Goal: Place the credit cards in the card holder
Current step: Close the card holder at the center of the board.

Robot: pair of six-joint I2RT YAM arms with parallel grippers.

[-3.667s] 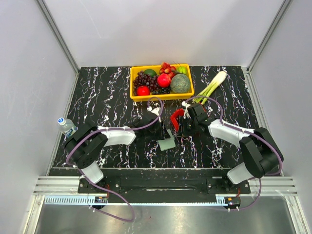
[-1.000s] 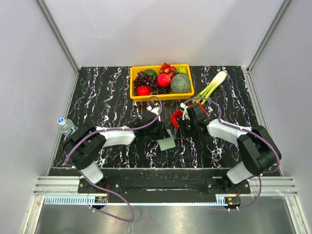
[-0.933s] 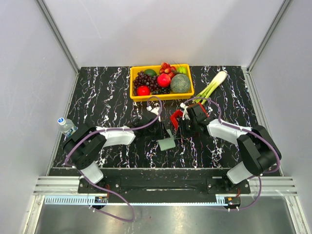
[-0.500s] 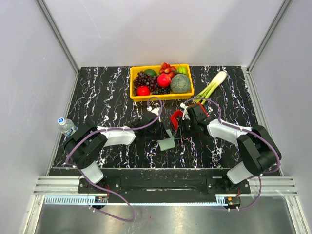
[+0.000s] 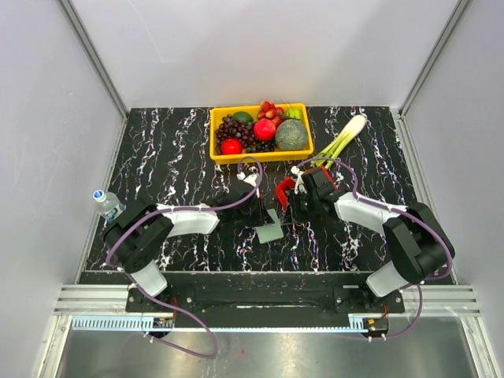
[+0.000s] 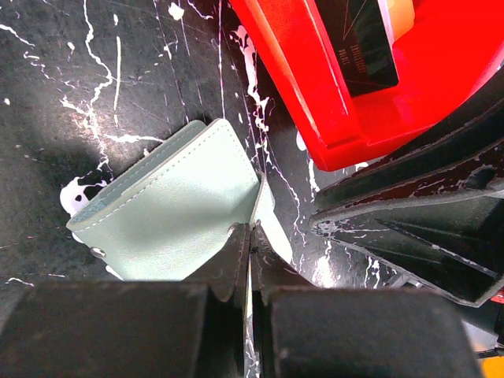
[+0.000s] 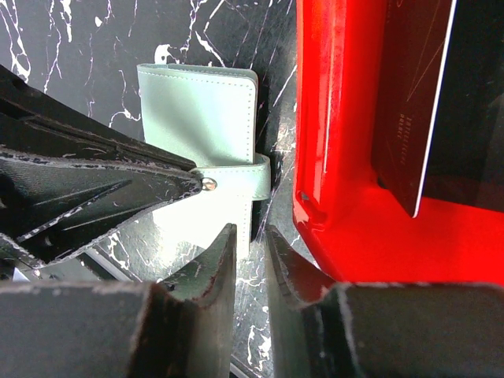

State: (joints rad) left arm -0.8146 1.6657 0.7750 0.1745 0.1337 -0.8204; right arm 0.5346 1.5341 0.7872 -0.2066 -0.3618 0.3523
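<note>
The card holder point(image 6: 177, 213) is a pale green pouch lying on the black marble table, also in the top view point(image 5: 269, 231). My left gripper point(image 6: 252, 228) is shut on the card holder's thin snap flap. My right gripper point(image 7: 250, 233) hovers just right of the card holder point(image 7: 201, 106), jaws a narrow gap apart with only table between them. A dark credit card point(image 6: 358, 47) and an orange one point(image 6: 403, 14) stand inside the red basket point(image 6: 339, 118). The dark card point(image 7: 409, 102) also shows in the right wrist view.
The red basket point(image 5: 285, 189) sits right behind the card holder, partly under my right gripper. A yellow tray point(image 5: 213, 134) of fruit stands at the back, a green onion point(image 5: 343, 142) to its right. A water bottle point(image 5: 105, 201) stands at the left edge.
My left gripper has closed onto the card holder's flap. Both arms have stayed almost where they were.
</note>
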